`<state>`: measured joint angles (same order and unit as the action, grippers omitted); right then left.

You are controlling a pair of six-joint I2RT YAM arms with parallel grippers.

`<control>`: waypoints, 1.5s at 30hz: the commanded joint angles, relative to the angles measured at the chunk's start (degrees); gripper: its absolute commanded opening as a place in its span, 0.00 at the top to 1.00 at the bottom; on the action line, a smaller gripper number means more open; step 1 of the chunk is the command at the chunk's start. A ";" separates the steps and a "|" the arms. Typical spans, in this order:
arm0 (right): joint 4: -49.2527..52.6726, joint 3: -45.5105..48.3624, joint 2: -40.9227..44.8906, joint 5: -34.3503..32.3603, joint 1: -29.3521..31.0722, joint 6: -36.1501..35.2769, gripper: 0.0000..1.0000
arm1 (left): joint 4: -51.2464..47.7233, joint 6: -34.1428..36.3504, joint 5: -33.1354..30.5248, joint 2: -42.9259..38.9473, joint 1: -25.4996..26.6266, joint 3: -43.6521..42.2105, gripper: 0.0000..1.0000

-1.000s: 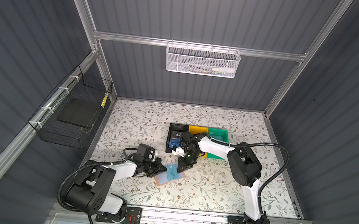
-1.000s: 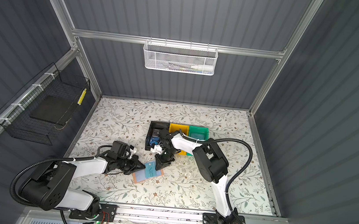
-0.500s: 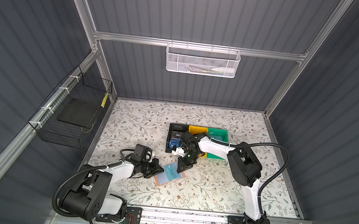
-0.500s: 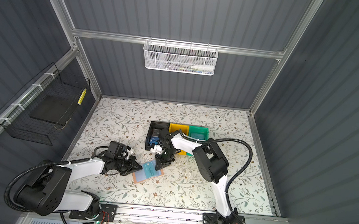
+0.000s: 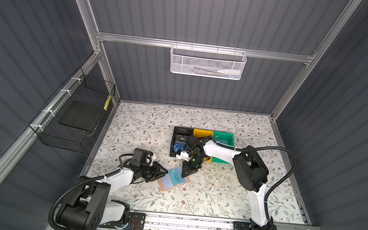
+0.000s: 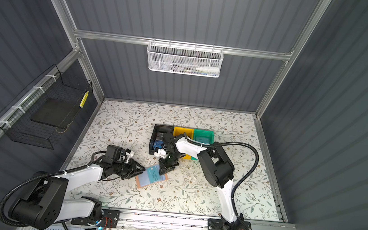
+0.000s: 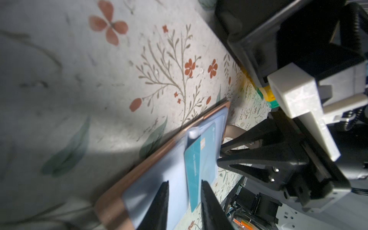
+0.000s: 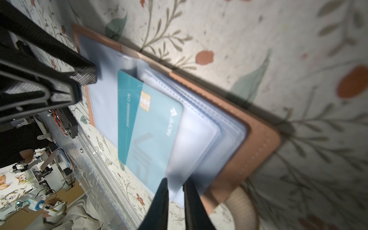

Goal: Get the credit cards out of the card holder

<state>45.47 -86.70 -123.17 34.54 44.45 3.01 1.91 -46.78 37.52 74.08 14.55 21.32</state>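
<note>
Newly parted, narrow left fingers (image 7: 163, 203) line up lengthwise with the teal card (image 7: 199, 159); right fingers (image 8: 162, 201) pinch the card holder (image 8: 258, 151).

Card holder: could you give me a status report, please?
Left gripper open over card holder. Right gripper pinching a sleeve. Teal card partly out. Nothing blocking.

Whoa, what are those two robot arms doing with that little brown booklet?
They are emptying a card holder that lies open on the table. The right gripper pinches its clear sleeves at one edge. The left gripper sits at the opposite edge with its jaws apart, right by a teal card that sticks partway out of a sleeve. Other cards already lie in the black bin behind.
</note>
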 commanded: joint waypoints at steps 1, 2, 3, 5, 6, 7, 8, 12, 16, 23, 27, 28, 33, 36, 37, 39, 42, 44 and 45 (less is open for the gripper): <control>0.99 0.48 -3.55 -3.70 0.03 0.16 0.81 | 4.60 -1.86 3.05 1.64 0.22 -0.59 0.70; 1.08 0.47 -3.55 -3.70 0.03 0.16 0.80 | 4.66 -1.84 3.09 1.99 0.38 -0.51 0.70; 1.11 0.43 -3.64 -3.70 0.03 0.07 0.81 | 4.91 -1.86 3.09 2.37 0.61 -0.49 0.70; 1.10 0.39 -3.65 -3.61 0.03 0.07 0.80 | 6.29 -2.62 2.94 3.56 1.41 -0.27 0.69; 1.09 0.39 -3.74 -3.61 0.03 0.07 0.80 | 7.11 -2.89 2.92 4.04 1.92 0.04 0.69; 1.10 0.39 -3.78 -3.52 0.03 0.07 0.80 | 7.85 -3.26 2.76 5.08 2.68 0.36 0.69; 1.11 0.30 -3.83 -3.52 0.03 0.07 0.80 | 8.38 -3.51 2.54 5.99 3.34 0.77 0.69; 1.27 -0.01 -4.00 -3.52 -0.06 0.07 0.81 | 11.78 -4.82 2.12 9.54 5.65 1.46 0.70; 1.31 0.12 -4.01 -3.45 -0.07 0.07 0.81 | 13.79 -5.94 1.75 10.43 5.84 -0.15 0.70; 1.62 -0.06 -4.18 -3.34 -0.15 -0.19 0.81 | 12.55 -5.48 0.60 9.68 5.84 -0.84 0.86; 1.74 -0.16 -4.35 -3.17 -0.22 -0.11 0.80 | 9.89 -3.96 -0.07 9.15 5.82 -0.58 0.89; 1.70 -0.14 -4.35 -3.09 -0.24 -0.04 0.80 | 9.12 -3.47 -0.24 9.15 5.84 -0.50 0.89; 1.60 -0.06 -4.36 -2.91 -0.41 -0.02 0.80 | 5.76 -1.03 -0.91 9.24 5.42 -0.15 0.90; 1.66 -0.06 -4.44 -2.82 -0.37 -0.02 0.80 | 2.09 1.51 -0.87 8.98 3.96 0.47 0.90; 1.69 -0.13 -4.45 -2.82 -0.48 -0.02 0.80 | 0.71 2.34 -0.71 8.59 3.23 0.73 0.90; 1.80 -0.13 -4.52 -2.82 -0.50 0.05 0.80 | -1.32 3.71 -0.34 7.61 1.97 1.03 0.90; 1.79 -0.14 -4.55 -2.66 -0.50 0.03 0.80 | -4.24 5.36 -0.42 5.97 0.89 1.74 0.90; 1.81 -0.23 -4.56 -2.66 -0.57 0.16 0.80 | -5.21 5.81 -0.44 5.40 0.53 1.97 0.90; 1.76 -0.27 -4.62 -2.64 -0.57 0.16 0.80 | -5.62 5.91 -0.43 5.26 0.40 2.12 0.90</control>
<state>46.41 -87.57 -124.16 36.23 43.90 2.98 3.31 -43.79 38.98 79.79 15.55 22.68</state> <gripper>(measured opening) 0.198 0.105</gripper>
